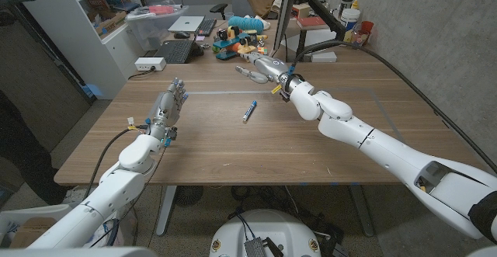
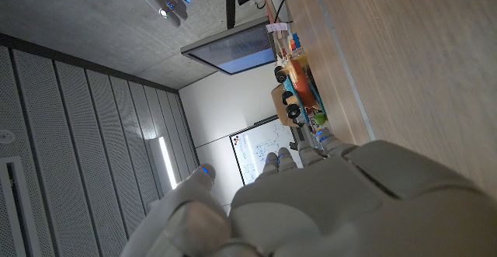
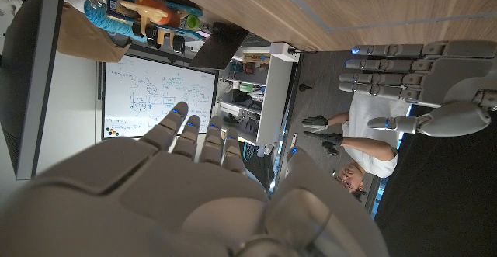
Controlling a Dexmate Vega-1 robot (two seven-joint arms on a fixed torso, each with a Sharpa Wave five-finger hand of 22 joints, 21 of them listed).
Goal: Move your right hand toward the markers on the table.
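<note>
Saw one marker (image 1: 249, 111) lying flat near the middle of the wooden surface (image 1: 210, 144), blue at one end, nothing touching it. Held the right hand (image 1: 258, 65) up past the marker, toward the far edge, fingers straight and apart, nothing in it. Kept the left hand (image 1: 168, 105) well to the side, fingers level, holding nothing too. Looked small, light, hard and smooth, so likely to roll. Best pinched around the middle, probably.
</note>
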